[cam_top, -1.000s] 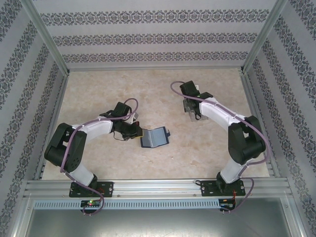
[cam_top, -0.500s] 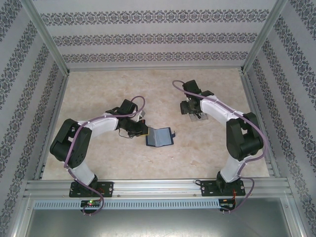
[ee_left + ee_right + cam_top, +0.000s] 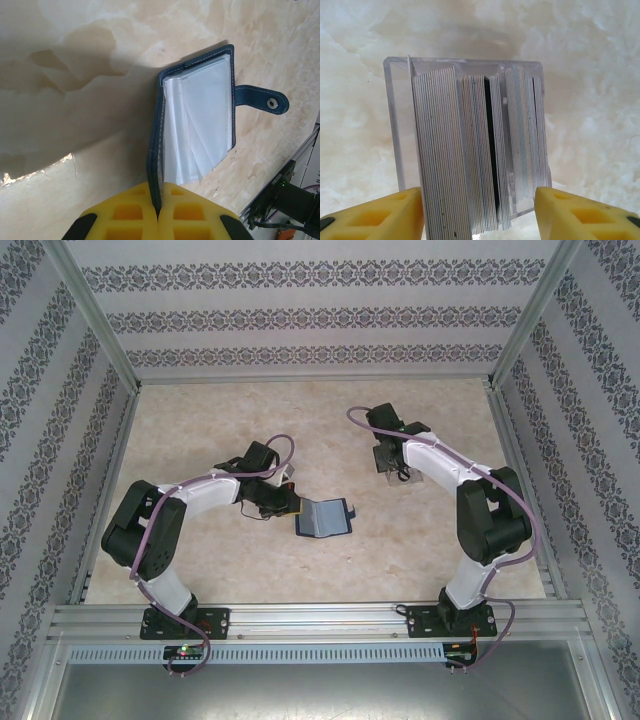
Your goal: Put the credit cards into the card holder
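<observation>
The navy card holder (image 3: 323, 517) lies open near the middle of the desk (image 3: 200, 420), its clasp tab (image 3: 262, 97) flung out to one side. Its clear plastic sleeves (image 3: 200, 125) are fanned and, so far as can be seen, hold no card. The left fingers (image 3: 132, 212) are clamped shut on the edge of its raised cover, propping the case open. Well apart, toward the far right of the desk, the credit cards (image 3: 480, 150) stand edge-on, packed in rows in a clear rack (image 3: 395, 125). The right fingers (image 3: 375, 215) hang at its near end, parted, one on either side of the stack — not closed on any card, and whether they touch the rack cannot be told. Against the picture of a second ago, the holder sits a little further right, drawn that way by the left arm, and it has not shifted in the last half second. The right wrist, which turned over the rack midway through that second, is now lined up with the rows again. The case looks settled and held ready, while the pick has yet to be made, so the task appears to be at its start. The next move likely calls for pinching a single card out of a tightly packed row — a spot where two could come up together.
</observation>
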`<control>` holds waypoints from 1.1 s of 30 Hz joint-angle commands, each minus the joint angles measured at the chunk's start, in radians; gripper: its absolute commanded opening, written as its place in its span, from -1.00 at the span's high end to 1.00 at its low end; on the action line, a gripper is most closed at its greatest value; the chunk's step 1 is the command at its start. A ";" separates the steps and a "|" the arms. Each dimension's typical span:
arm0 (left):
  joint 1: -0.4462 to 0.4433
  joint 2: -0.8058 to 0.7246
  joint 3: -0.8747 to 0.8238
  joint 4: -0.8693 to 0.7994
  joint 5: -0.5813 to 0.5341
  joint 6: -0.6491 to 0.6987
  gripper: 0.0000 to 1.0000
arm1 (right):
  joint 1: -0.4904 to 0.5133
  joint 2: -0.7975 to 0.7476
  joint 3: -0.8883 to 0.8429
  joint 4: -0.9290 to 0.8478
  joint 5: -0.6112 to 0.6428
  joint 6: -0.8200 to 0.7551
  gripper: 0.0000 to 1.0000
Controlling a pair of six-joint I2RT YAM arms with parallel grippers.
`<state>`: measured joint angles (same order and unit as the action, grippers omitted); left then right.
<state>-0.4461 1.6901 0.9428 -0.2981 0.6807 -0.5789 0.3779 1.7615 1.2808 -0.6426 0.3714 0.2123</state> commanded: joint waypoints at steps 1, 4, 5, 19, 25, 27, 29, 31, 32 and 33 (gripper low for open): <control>-0.015 0.014 0.019 0.007 0.011 0.022 1.00 | 0.006 -0.037 0.037 -0.030 0.076 -0.031 -0.15; -0.019 0.011 0.008 0.024 0.008 0.016 1.00 | 0.006 -0.037 0.044 -0.026 0.083 -0.047 -0.10; -0.019 0.017 0.008 0.027 0.007 0.017 1.00 | 0.007 -0.036 0.043 -0.024 0.086 -0.052 -0.07; -0.030 0.001 0.012 0.014 -0.015 0.037 0.80 | 0.041 -0.037 0.047 -0.023 0.127 -0.093 0.46; -0.030 0.002 0.017 -0.006 -0.024 0.044 0.50 | 0.043 -0.034 0.049 -0.025 0.127 -0.101 0.68; -0.029 -0.001 0.018 -0.012 -0.033 0.046 0.28 | 0.043 -0.037 0.048 -0.024 0.119 -0.102 0.77; -0.030 -0.005 0.023 -0.030 -0.049 0.044 0.09 | 0.044 -0.042 0.049 -0.025 0.100 -0.103 0.85; -0.030 -0.021 0.005 -0.004 -0.046 0.020 -0.06 | 0.050 -0.051 0.050 -0.025 0.084 -0.106 0.92; -0.031 -0.029 -0.005 0.004 -0.048 0.015 -0.12 | 0.055 -0.057 0.048 -0.024 0.083 -0.107 0.94; -0.030 -0.036 -0.010 0.004 -0.057 0.015 -0.15 | 0.060 -0.065 0.044 -0.019 0.084 -0.109 0.94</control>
<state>-0.4656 1.6997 0.9428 -0.2920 0.6456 -0.5598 0.4236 1.7500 1.3014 -0.6483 0.4404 0.1123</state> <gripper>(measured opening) 0.567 0.058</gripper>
